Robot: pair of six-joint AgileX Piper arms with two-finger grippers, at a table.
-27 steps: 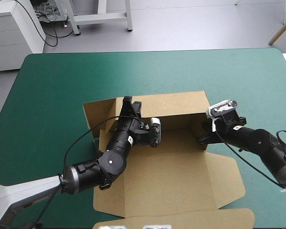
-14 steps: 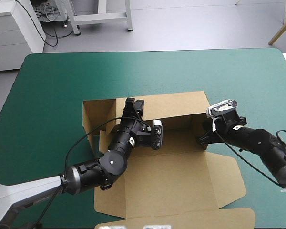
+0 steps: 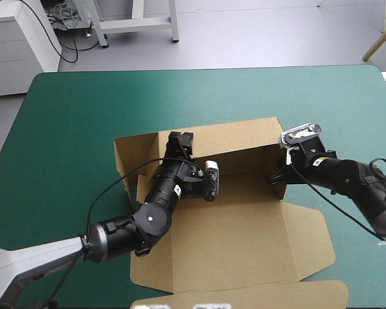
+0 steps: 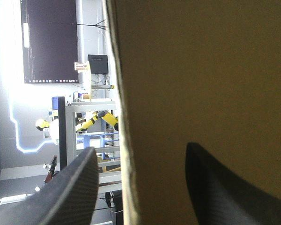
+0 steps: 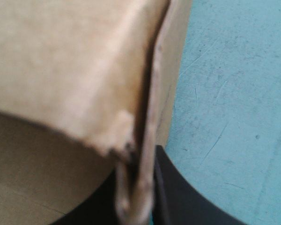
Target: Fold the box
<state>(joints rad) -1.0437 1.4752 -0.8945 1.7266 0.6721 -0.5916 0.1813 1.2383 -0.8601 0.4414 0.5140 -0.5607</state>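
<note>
The box (image 3: 244, 238) lies mid-table on the teal-green cover (image 3: 71, 129) — rear wall raised, lid flat toward the near edge. Left gripper (image 4: 141, 148): fingers apart, straddling a raised board edge, not clamped. Right gripper (image 5: 138, 164): pinched on the box's right side wall — apparently at its corner.

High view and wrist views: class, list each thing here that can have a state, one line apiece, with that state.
Brown cardboard box: partly folded; far wall raised, wide near panel flat on the teal-green table cover.
Left gripper, black fin-shaped fingers: open, astride the raised wall's edge.
Right gripper: shut on the box's right-end wall.
</note>
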